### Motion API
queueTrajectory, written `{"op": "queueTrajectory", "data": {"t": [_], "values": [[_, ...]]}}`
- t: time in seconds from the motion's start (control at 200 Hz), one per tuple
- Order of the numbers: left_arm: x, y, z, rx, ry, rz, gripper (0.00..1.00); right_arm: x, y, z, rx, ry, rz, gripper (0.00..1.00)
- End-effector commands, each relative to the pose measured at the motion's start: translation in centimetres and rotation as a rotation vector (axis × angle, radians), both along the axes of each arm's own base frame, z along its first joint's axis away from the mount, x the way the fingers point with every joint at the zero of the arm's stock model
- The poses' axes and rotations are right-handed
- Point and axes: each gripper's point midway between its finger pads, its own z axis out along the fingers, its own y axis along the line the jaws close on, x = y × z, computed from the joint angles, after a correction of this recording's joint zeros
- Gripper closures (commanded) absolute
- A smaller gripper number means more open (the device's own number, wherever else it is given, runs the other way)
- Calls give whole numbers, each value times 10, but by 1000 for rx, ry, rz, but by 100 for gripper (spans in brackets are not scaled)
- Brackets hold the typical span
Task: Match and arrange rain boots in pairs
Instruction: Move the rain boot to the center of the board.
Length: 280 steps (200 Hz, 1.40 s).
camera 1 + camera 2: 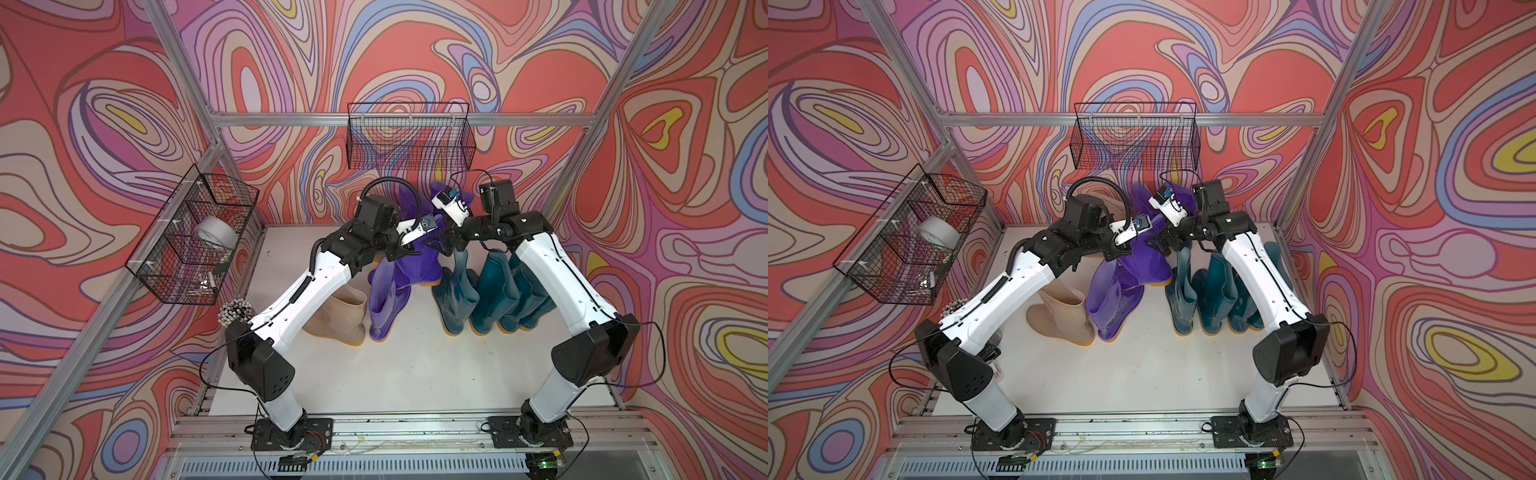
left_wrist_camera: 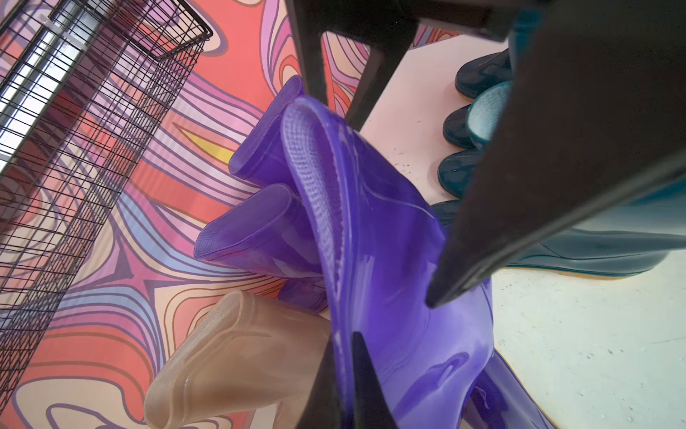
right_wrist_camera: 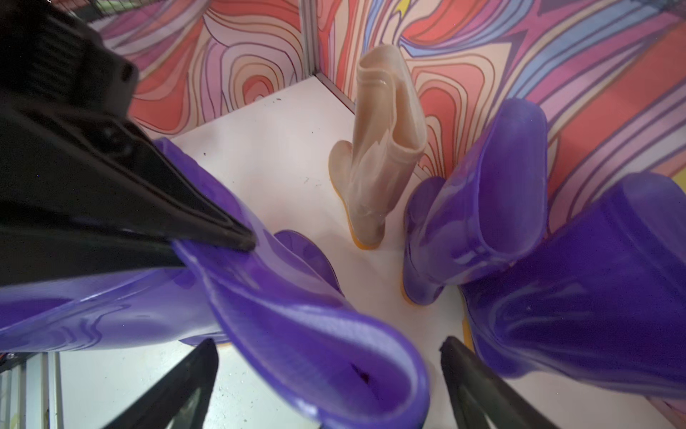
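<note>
We have the left gripper (image 2: pixel 343 347) clamped on the cuff of a purple boot (image 2: pixel 378 230), mid-table between the beige boot (image 1: pixel 340 316) and the teal boots (image 1: pixel 494 291), probably propping its floppy shaft. The right gripper (image 3: pixel 328 343) gapes wide around that cuff, gripping nothing.

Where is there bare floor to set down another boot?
Widest: the white floor in front of the boot toes, between the left arm and right arm. Smaller: the back-left corner behind the left arm. Crowded: mid-back, where purple boots bunch, and the teal boots under the right arm.
</note>
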Motion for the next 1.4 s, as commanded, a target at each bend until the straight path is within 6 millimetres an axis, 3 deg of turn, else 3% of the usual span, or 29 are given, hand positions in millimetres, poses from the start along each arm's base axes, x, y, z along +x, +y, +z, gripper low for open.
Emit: {"op": "queueTrajectory", "data": {"t": [0.0,0.105,0.145,0.366,0.386,0.521,0.566,0.606,0.666,0.701,0.796,0.901,1.031,1.127,1.197,1.397], "values": [[-6,3,47,-83,-111,-20,100,-8,19,5,80,57,148,14],[-3,4,46,-80,-111,-14,100,-17,29,7,140,127,211,34],[-3,3,47,-86,-113,-14,100,-19,30,4,152,149,216,36],[0,4,55,-106,-133,1,100,-26,26,1,181,159,173,94],[1,4,55,-117,-128,8,100,-30,25,12,195,134,163,100],[8,8,67,-168,-146,69,100,-19,21,29,257,98,41,100],[12,12,71,-176,-158,101,88,-14,19,36,282,79,-10,100],[15,17,77,-189,-170,139,68,-9,16,43,309,71,-70,100],[17,26,88,-217,-190,194,16,-3,13,52,326,51,-152,100],[20,33,97,-242,-212,240,1,-1,12,58,334,44,-202,100],[18,55,121,-286,-246,347,0,1,18,66,291,31,-312,100],[12,87,141,-326,-246,502,0,11,8,76,295,50,-485,100],[-14,114,143,-385,-170,591,0,7,10,82,318,55,-528,100],[-35,127,133,-432,-60,632,4,5,7,85,311,45,-574,100],[-53,122,118,-465,87,608,6,3,3,88,313,44,-605,100],[-87,98,48,-429,465,629,26,-9,-8,92,315,22,-665,100]]}}
